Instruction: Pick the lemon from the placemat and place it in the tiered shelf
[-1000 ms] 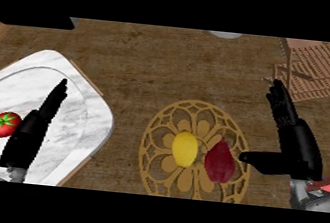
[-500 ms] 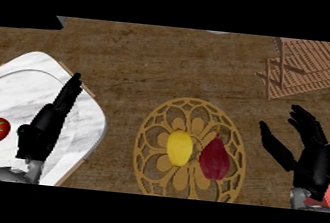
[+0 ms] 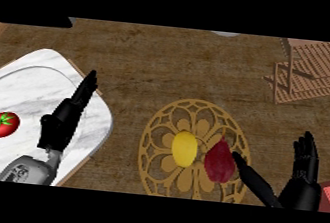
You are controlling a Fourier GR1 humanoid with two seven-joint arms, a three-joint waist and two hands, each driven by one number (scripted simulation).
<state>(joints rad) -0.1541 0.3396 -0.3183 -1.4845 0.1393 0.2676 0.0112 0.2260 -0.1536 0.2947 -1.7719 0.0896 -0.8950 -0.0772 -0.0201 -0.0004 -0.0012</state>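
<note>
Two black hands show; the right hand (image 3: 302, 169), fingers spread and holding nothing, has dropped lower beside the placemat (image 3: 164, 133) than a second ago, so the grasp is not begun; one lemon (image 3: 184, 148) lies there beside one red fruit (image 3: 219, 161), perhaps a pear; one tomato (image 3: 2, 124) sits on the marble board (image 3: 29, 88) by the resting, straight-fingered left hand (image 3: 63, 121); one tiered shelf (image 3: 317, 68) stands on the surface, well apart.

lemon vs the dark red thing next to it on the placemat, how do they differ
The lemon is yellow and a rounded oval; the dark red fruit is deep red and tapers to a point at its top. The lemon lies near the middle of the placemat; the red fruit lies on its right part, closer to the right hand. Both rest side by side on the placemat, unheld.
</note>
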